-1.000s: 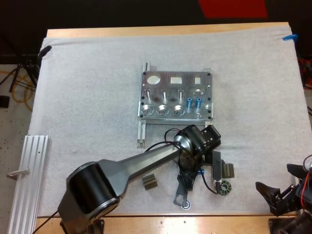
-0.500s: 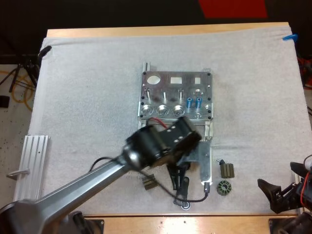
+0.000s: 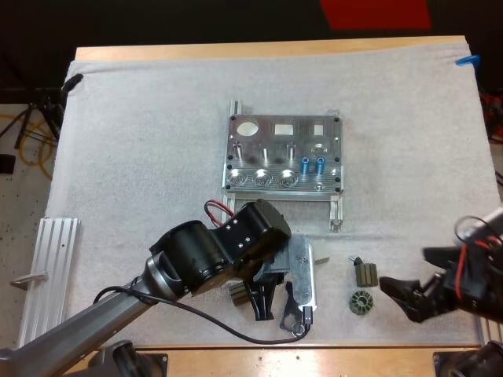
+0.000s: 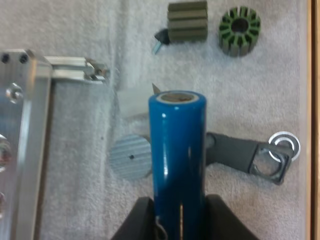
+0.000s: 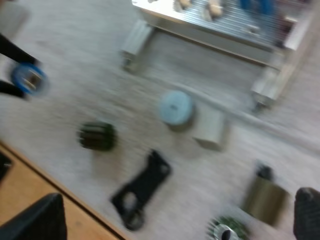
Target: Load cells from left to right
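This looks like a robotics lab or workshop bench. A wooden table point(image 3: 267, 50) carries a white mat point(image 3: 141, 157) with a machined metal fixture point(image 3: 283, 153) at centre. A ribbed aluminium rail point(image 3: 47, 275) lies at lower left, and loose cables point(image 3: 31, 141) lie on a speckled floor point(image 3: 16, 204) at the left edge.

Your left gripper point(image 3: 262, 302), clamped on the blue cell point(image 4: 177, 160), has risen from low over the black bracket point(image 3: 295, 308). The wrist behind it has swung left, away from the near right corner of the metal fixture point(image 3: 283, 126). It now covers only an edge of the dark ribbed block point(image 3: 235, 290), which lay in the open a second ago. Your right gripper point(image 3: 416, 275) has come in from the table's near right corner and now sits near the round slotted part point(image 3: 361, 301).
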You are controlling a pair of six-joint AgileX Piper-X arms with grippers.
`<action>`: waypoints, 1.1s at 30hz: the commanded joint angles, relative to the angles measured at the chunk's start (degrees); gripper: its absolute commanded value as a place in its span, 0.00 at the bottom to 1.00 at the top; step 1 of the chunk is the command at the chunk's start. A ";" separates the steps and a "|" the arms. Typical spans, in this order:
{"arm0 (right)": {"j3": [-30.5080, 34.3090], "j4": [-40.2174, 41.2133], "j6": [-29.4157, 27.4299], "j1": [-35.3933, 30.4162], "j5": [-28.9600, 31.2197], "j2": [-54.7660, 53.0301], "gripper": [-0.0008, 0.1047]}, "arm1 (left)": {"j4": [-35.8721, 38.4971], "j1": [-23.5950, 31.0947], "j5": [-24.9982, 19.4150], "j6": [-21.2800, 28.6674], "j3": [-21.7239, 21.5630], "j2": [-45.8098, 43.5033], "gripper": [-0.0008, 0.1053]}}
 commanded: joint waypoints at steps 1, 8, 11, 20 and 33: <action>-0.09 -2.87 0.89 0.07 -3.67 1.73 0.79 | -0.22 -0.02 -0.48 -0.62 0.02 -0.10 0.01; -0.09 -14.06 4.13 0.07 -15.08 12.52 0.56 | -0.49 -0.02 -0.48 -0.62 0.04 -0.10 0.01; -0.09 -18.86 6.57 0.07 -20.80 16.83 0.54 | -0.49 -0.02 -0.48 -0.62 0.04 -0.10 0.01; -0.09 -22.74 9.35 0.07 -34.05 24.59 0.54 | -0.49 -0.02 -2.17 -0.62 0.04 -0.10 0.01; -0.09 -24.54 9.95 0.18 -36.45 26.34 0.54 | -4.45 -0.02 -2.06 -0.57 0.04 -0.10 0.01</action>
